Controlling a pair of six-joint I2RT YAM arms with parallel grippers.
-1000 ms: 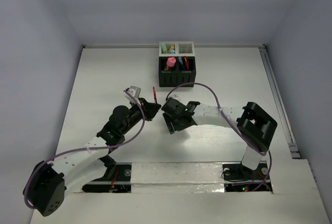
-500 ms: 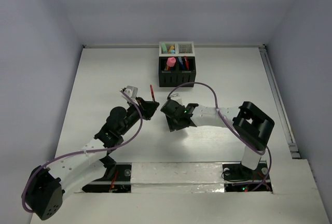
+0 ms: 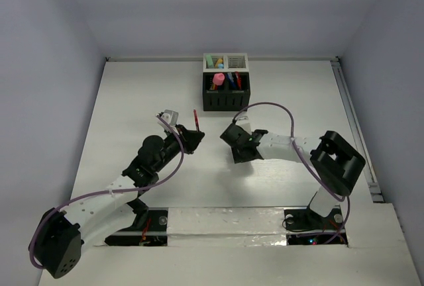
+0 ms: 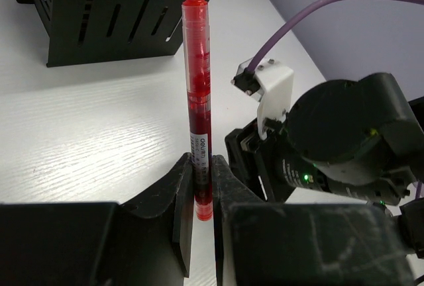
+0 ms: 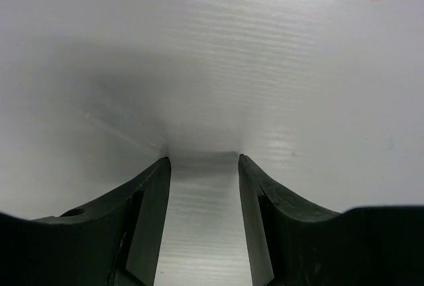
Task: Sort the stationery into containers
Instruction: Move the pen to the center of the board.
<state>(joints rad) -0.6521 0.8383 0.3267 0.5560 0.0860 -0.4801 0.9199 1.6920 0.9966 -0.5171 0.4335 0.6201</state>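
Observation:
A red pen [image 4: 197,94] stands upright between the fingers of my left gripper [image 4: 202,167], which is shut on its lower end. From above, the red pen [image 3: 195,116] sticks out past the left gripper [image 3: 193,135] toward the containers. The black box [image 3: 226,94] holds a pink marker [image 3: 218,78] and several pens; the white box [image 3: 226,61] is joined behind it. My right gripper [image 5: 202,160] hovers low over bare table, open, with nothing between its fingers. Seen from above, the right gripper [image 3: 238,153] sits right of the left one.
The black box [image 4: 99,14] lies ahead and to the left in the left wrist view. The right arm's wrist [image 4: 344,134] and its purple cable [image 4: 311,14] crowd the right side. A rail [image 3: 354,127] runs along the table's right edge.
The right arm has swung to the right, away from the left gripper, and its jaws have narrowed. The left gripper holds the red pen in nearly the same place.

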